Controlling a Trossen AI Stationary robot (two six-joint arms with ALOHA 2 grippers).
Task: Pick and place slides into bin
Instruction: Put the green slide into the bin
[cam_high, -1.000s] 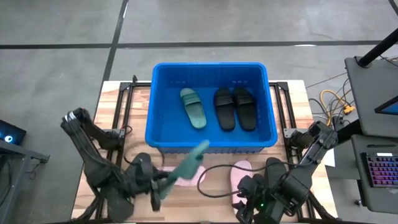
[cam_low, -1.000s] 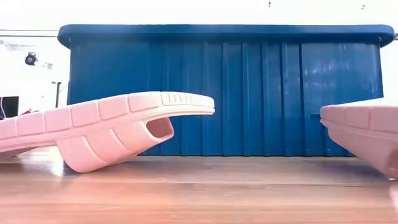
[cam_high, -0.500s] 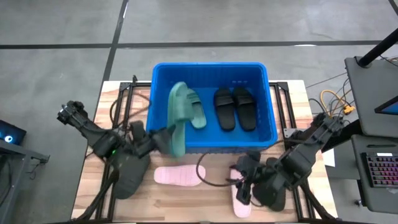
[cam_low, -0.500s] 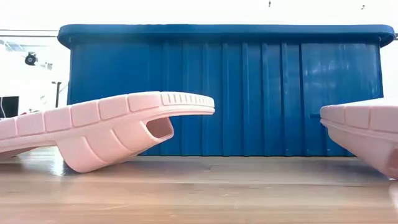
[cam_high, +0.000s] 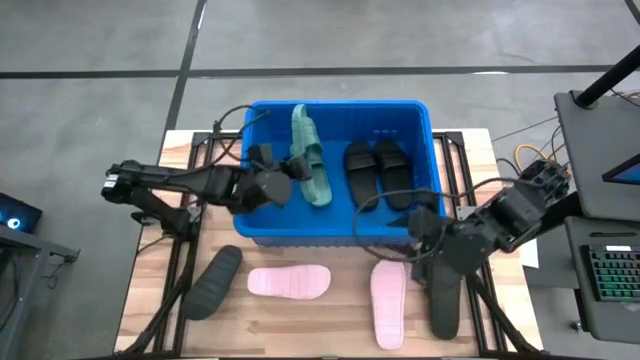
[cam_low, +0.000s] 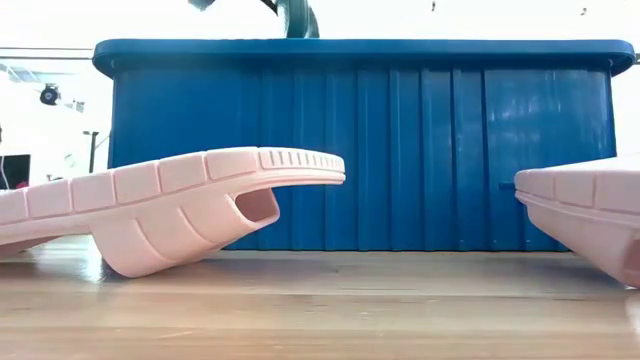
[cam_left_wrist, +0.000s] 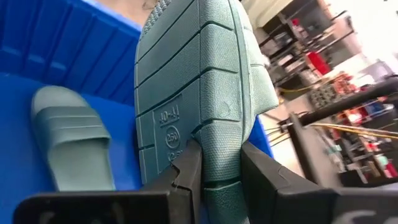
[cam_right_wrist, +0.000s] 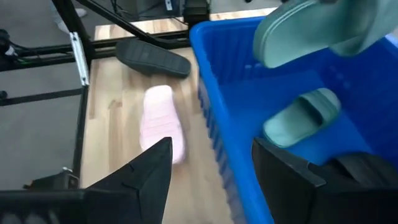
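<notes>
Left fingers (cam_left_wrist: 214, 171) clamp a green slide (cam_left_wrist: 199, 81) above the bin (cam_high: 340, 228); right fingers (cam_right_wrist: 211, 171) spread, holding nothing.

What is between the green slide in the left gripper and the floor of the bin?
Nothing visible. The left gripper holds the green slide over the bin, beside the other green slide lying inside; bare bin floor lies next to it.

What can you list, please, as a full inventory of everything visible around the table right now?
bin: one, bright blue, back of the table.
green slides: two; one lying in the bin, one held on edge above the bin.
black slides: two, side by side in the bin.
pink slides: two, on the table in front of the bin.
charcoal slides: two, on the table, front left and front right.
table: one, wooden.
left hand: shut on the held green slide.
right hand: open, at the bin's front right corner.
</notes>
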